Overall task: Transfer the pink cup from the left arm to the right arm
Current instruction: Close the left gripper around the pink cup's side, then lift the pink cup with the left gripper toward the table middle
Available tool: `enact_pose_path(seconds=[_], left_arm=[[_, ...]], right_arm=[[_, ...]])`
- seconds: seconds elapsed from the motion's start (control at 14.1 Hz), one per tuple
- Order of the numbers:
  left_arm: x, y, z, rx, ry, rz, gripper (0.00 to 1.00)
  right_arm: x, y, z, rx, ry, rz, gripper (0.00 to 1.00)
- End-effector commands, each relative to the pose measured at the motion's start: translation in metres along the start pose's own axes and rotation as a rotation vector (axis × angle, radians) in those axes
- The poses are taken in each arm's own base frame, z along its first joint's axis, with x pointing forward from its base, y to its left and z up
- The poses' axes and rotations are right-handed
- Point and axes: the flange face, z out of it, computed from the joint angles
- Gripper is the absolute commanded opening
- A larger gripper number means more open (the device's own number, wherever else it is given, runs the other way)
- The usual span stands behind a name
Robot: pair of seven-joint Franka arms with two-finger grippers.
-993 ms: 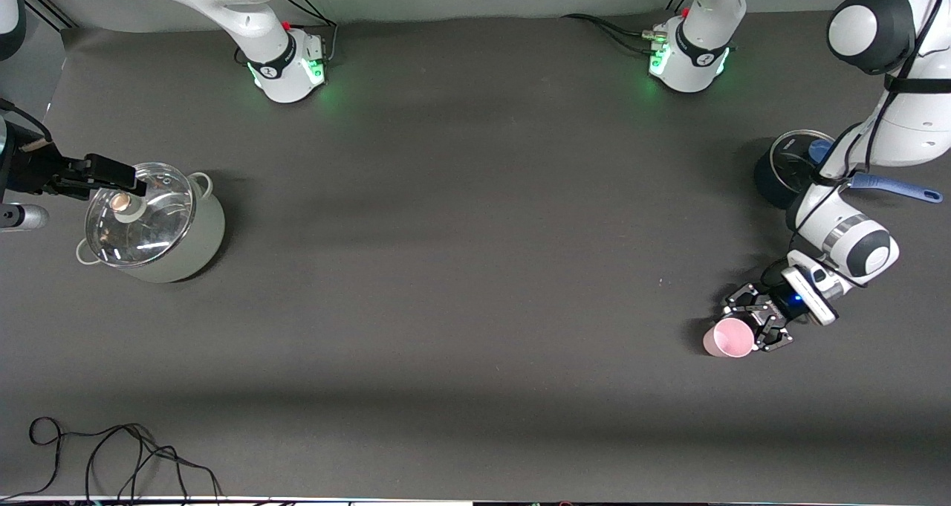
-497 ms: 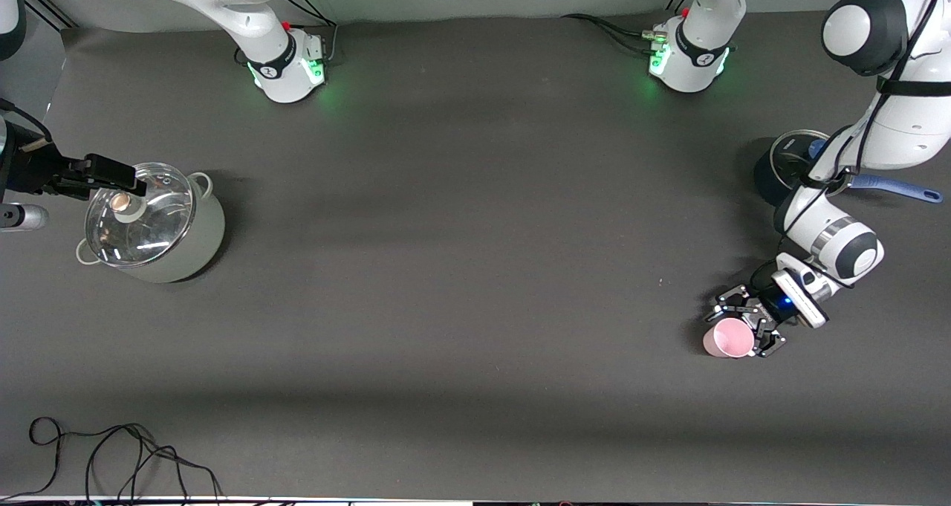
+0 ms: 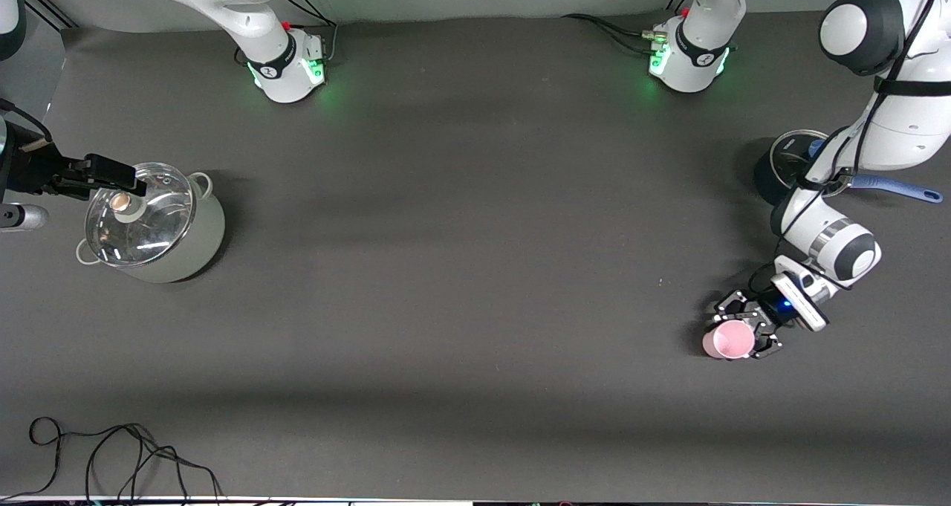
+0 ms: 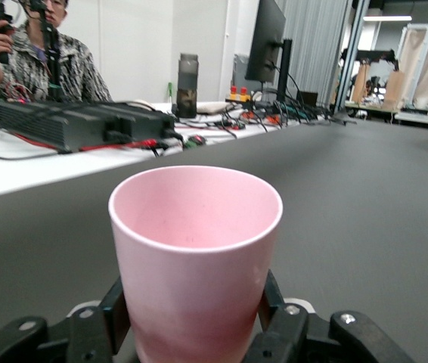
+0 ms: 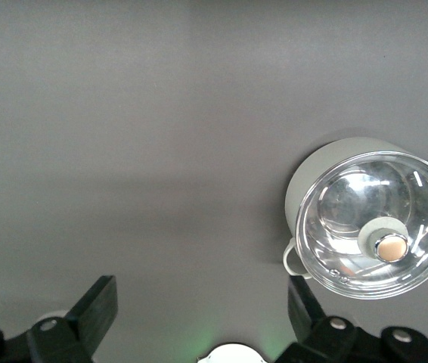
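Note:
The pink cup (image 3: 728,340) stands upright on the dark table near the left arm's end, its mouth facing up. My left gripper (image 3: 743,330) reaches in low from the side and is shut on the cup. In the left wrist view the cup (image 4: 195,249) fills the middle, with a black pad (image 4: 116,314) pressed against each side of its lower wall. My right gripper (image 3: 119,175) hangs over the edge of a lidded pot at the right arm's end. In the right wrist view it (image 5: 199,310) is open, with only bare table between its fingers.
A pale pot with a glass lid (image 3: 152,224) stands at the right arm's end. A dark pot (image 3: 780,168) and a blue handle (image 3: 899,188) lie under the left arm's elbow. A black cable (image 3: 111,454) curls by the edge nearest the front camera.
The left gripper has slid a little farther around the pink cup and its fingers are as far apart as before. The right arm has not moved.

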Motion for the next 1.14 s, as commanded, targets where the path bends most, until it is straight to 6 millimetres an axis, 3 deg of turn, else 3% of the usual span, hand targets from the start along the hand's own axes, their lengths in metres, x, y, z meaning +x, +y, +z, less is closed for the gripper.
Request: enact_pose_path(seconds=[0.0,0.14,0.35,0.57,0.71,0.85,1.06], left_arm=[[0.097,0.005,0.001,-0.001,-0.042,-0.056,0.30],[0.150,0.029,0.014,0.003,-0.093,-0.102,0.27],[0.217,0.094,0.051,0.037,-0.163,-0.116,0.27],[0.277,0.196,0.103,0.109,-0.179,-0.127,0.27],[0.306,0.263,0.137,0.111,-0.180,-0.129,0.27],[0.319,0.343,0.180,0.106,-0.230,-0.145,0.27],[0.346,0.432,0.212,0.109,-0.268,-0.147,0.26]], right_arm=[[0.004,-0.001,-0.004,0.010,0.009,-0.019,1.00],[0.004,-0.001,-0.004,0.014,0.010,-0.017,1.00],[0.004,0.002,-0.005,0.014,0.010,-0.013,1.00],[0.004,0.003,-0.005,0.014,0.010,-0.011,1.00],[0.004,0.002,-0.005,0.014,0.010,-0.010,1.00],[0.004,0.002,-0.005,0.014,0.010,0.007,1.00],[0.004,-0.001,-0.005,0.040,0.010,0.037,1.00]])
